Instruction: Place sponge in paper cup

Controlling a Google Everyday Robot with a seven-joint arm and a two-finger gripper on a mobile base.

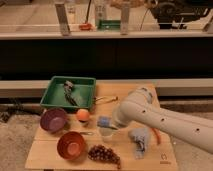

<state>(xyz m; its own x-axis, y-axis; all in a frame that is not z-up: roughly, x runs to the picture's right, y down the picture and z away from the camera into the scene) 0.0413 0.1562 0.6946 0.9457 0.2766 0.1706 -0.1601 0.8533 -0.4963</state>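
A small blue sponge (104, 121) sits at the tip of my gripper (111, 123), directly over the mouth of a pale paper cup (106, 134) that stands upright in the middle of the wooden table (50, 156). The gripper comes in from the right on the thick white arm (165, 117) and is partly open and opening. The arm's wrist hides most of the fingers. I cannot tell whether the sponge touches the cup's rim.
A green tray (52, 95) with a dark tool stands at the back left. A purple bowl (53, 120), an orange fruit (83, 115), an orange bowl (71, 145) and grapes (104, 154) surround the cup. A grey-blue cloth (140, 139) and a carrot (156, 135) lie to the right.
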